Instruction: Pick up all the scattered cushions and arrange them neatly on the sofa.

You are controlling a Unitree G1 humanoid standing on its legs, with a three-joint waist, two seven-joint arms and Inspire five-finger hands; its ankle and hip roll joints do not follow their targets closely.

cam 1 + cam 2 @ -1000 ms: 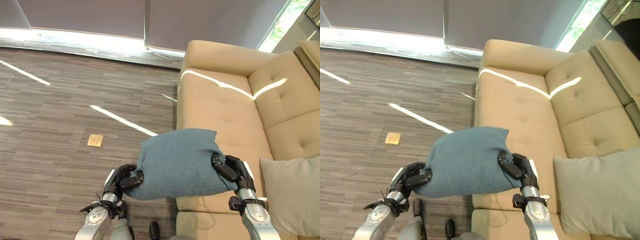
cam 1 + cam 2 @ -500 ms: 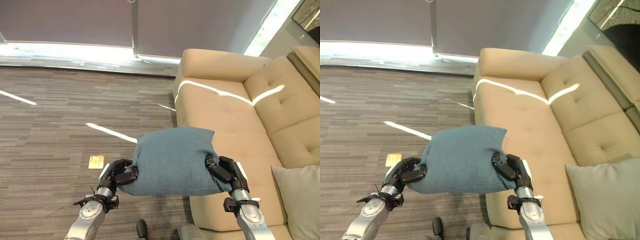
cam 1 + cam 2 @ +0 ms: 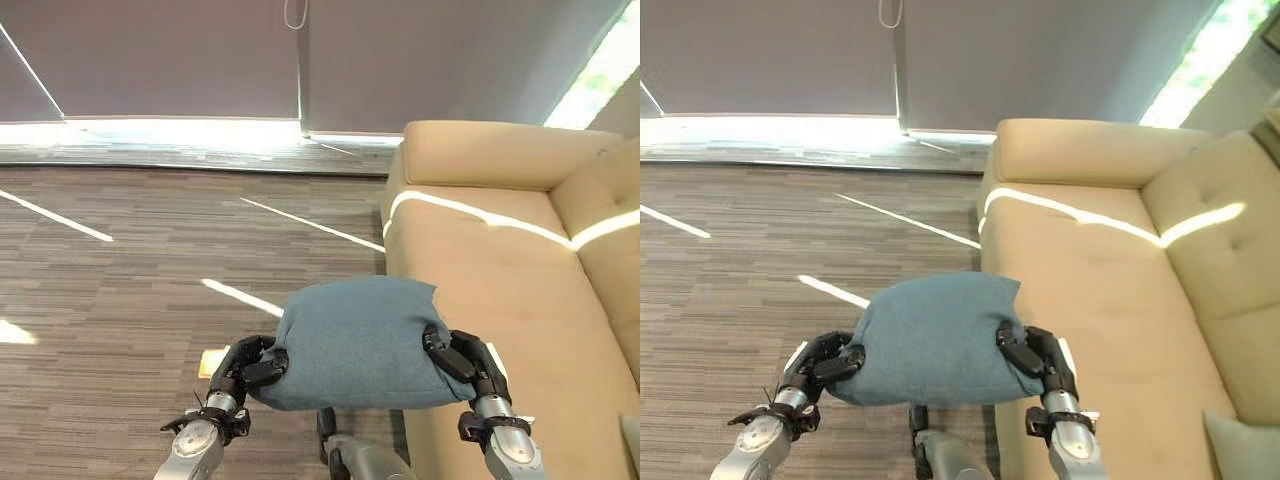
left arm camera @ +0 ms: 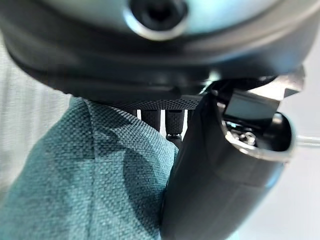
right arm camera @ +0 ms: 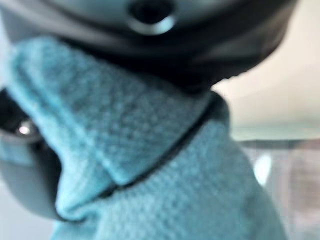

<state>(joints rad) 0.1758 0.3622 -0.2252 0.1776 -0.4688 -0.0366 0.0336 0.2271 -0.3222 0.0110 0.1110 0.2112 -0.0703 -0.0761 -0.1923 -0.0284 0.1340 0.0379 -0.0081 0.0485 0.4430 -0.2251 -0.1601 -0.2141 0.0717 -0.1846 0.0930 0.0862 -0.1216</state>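
A blue-teal cushion (image 3: 355,340) hangs in the air between both hands, over the floor just off the sofa's near left corner. My left hand (image 3: 245,368) pinches its left edge with curled fingers; the same cloth (image 4: 95,180) lies against that hand's thumb in the left wrist view. My right hand (image 3: 462,362) is curled on the cushion's right edge, and the fabric (image 5: 150,165) bunches in its grasp in the right wrist view. The beige sofa (image 3: 510,270) stretches along the right, its seat bare near the armrest (image 3: 490,155).
A grey cushion's corner (image 3: 1245,445) lies on the sofa seat at the lower right. A small tan floor plate (image 3: 212,362) sits under the left hand. Striped grey carpet (image 3: 130,270) spreads to the left up to the window wall with drawn blinds (image 3: 180,55).
The view has swung left and up, so the sofa's back and the grey cushion slid towards the right edge. Both hands keep the same hold on the blue cushion.
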